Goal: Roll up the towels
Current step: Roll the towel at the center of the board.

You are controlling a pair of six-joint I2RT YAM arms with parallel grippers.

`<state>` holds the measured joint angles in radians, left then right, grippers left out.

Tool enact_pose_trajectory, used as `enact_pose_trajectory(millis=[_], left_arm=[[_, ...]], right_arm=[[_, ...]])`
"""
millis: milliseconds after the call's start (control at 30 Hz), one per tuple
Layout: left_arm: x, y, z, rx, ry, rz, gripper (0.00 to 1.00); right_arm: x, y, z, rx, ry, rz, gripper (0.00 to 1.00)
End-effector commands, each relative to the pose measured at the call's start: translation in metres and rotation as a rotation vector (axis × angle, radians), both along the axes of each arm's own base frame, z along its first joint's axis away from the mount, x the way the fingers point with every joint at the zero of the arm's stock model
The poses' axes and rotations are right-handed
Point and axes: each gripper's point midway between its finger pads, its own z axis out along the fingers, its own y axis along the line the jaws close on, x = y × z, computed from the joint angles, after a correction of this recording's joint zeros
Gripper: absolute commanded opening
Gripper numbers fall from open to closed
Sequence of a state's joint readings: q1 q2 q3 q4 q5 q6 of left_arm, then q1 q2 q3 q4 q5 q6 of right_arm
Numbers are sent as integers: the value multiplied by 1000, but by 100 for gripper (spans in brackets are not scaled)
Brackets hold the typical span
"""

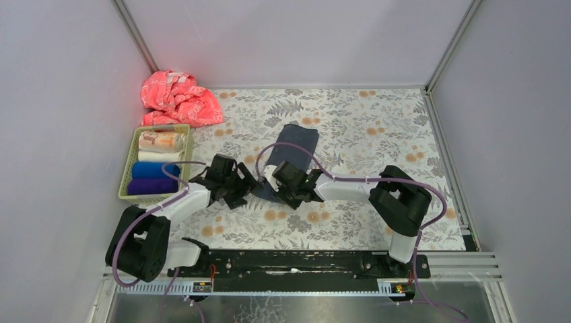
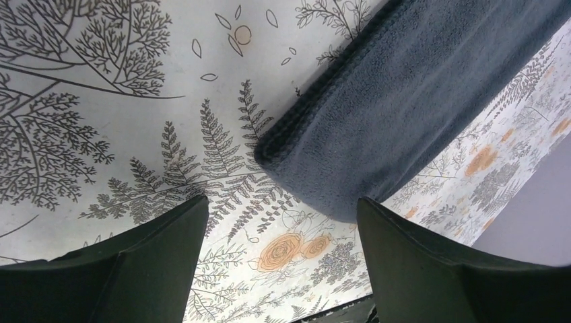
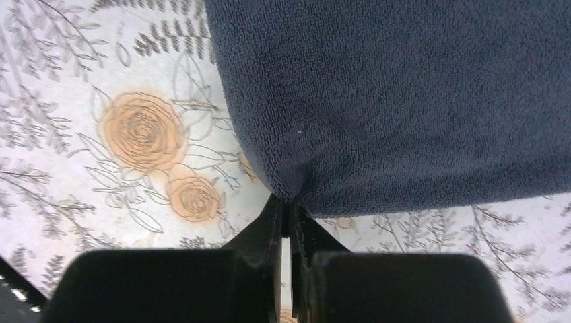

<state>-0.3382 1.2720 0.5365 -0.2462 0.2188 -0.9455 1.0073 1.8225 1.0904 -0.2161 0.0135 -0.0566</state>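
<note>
Black fingers of the right hand [image 3: 291, 202] are clenched on the near edge of the dark grey-blue terry towel [image 3: 404, 101], and the pile puckers where they pinch it. That towel lies flat in the middle of the floral-print grey-and-orange surface [image 3: 67, 81], its length running away from the arms. Just beside its near left corner the left hand [image 2: 281, 202] hangs released, jaws wide, touching nothing.

Thick, soft and limp, the cloth should weigh little, sag wherever it is unsupported, and drag on the covering rather than slide. A pinch at one point will likely only raise a peak. Holding both near corners looks best, so the edge turns over evenly.

Rolled towels [image 1: 153, 169] fill the green plastic basket [image 1: 126, 171] at the left.
</note>
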Motion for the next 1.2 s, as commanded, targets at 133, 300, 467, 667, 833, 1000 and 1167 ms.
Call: enact_pose_trajectory(millis=[133, 300, 467, 667, 833, 1000, 1167], left_arm=[[5, -2, -4, -10, -6, 112, 72], [0, 7, -11, 44, 26, 156, 57], [-2, 19, -13, 105, 34, 200, 40], [-1, 24, -17, 146, 48, 205, 38], [-4, 23, -12, 154, 54, 196, 42], [-12, 28, -15, 168, 63, 203, 43], [-17, 29, -17, 169, 72, 201, 43]], right_arm=[[-43, 27, -4, 170, 236, -55, 0], [-44, 30, 0, 205, 257, -112, 0], [-53, 35, 3, 253, 310, -137, 0], [-60, 42, 5, 307, 365, -155, 0], [-61, 48, 8, 365, 438, -194, 0], [-59, 48, 16, 457, 522, -235, 0], [-59, 44, 17, 493, 586, -269, 0]])
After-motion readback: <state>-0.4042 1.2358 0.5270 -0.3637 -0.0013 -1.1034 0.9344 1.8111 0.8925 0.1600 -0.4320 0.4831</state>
